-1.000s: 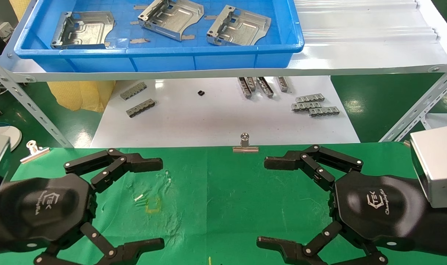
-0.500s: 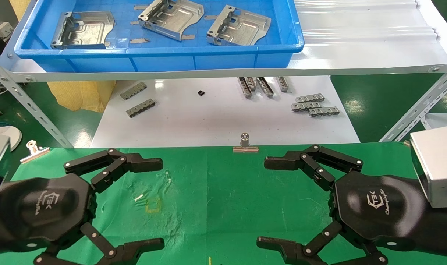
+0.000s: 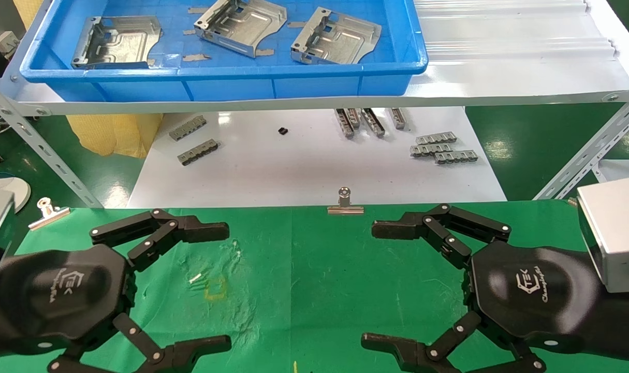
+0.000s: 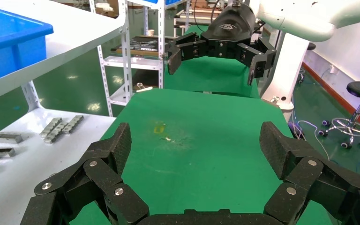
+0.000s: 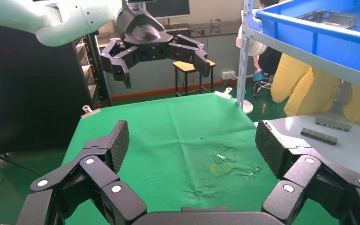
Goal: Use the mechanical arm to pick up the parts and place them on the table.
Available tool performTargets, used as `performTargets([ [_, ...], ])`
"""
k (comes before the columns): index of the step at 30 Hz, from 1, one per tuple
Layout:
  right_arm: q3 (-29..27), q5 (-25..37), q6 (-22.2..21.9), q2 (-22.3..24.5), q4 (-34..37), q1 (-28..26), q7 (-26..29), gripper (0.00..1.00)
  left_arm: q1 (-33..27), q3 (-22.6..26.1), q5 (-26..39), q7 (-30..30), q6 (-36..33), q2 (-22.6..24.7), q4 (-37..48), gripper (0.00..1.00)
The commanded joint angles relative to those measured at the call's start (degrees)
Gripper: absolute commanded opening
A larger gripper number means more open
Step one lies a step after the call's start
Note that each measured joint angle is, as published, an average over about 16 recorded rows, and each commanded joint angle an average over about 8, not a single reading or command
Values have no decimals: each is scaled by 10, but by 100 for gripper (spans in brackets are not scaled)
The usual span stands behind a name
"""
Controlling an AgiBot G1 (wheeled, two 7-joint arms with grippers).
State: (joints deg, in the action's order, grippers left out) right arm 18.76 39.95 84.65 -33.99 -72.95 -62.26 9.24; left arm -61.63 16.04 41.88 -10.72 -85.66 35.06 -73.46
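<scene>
Three silver sheet-metal parts lie in the blue tray (image 3: 226,83) on the shelf at the back: one at the left (image 3: 116,41), one in the middle (image 3: 240,25), one at the right (image 3: 336,36). My left gripper (image 3: 218,285) hovers open and empty over the left side of the green table (image 3: 314,269). My right gripper (image 3: 379,285) hovers open and empty over the right side, facing the left one. Each wrist view shows its own wide-open gripper, left (image 4: 196,140) and right (image 5: 191,140), with bare green cloth between the fingers.
A yellow square mark (image 3: 215,289) sits on the cloth near the left gripper. Binder clips (image 3: 345,204) (image 3: 47,211) hold the cloth's far edge. Small grey toothed strips (image 3: 441,147) (image 3: 195,140) lie on the white board (image 3: 293,166) below the shelf. Slanted shelf struts stand at both sides.
</scene>
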Motion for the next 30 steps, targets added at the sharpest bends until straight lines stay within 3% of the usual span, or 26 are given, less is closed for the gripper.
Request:
performTargets([
  [1, 0, 0, 0, 0, 0, 0, 0, 100, 0, 0, 0, 0, 0, 0, 0, 100],
  [27, 0, 0, 0, 0, 0, 0, 0, 100, 0, 0, 0, 0, 0, 0, 0, 100],
  [30, 0, 0, 0, 0, 0, 0, 0, 63, 0, 0, 0, 0, 0, 0, 0, 100],
])
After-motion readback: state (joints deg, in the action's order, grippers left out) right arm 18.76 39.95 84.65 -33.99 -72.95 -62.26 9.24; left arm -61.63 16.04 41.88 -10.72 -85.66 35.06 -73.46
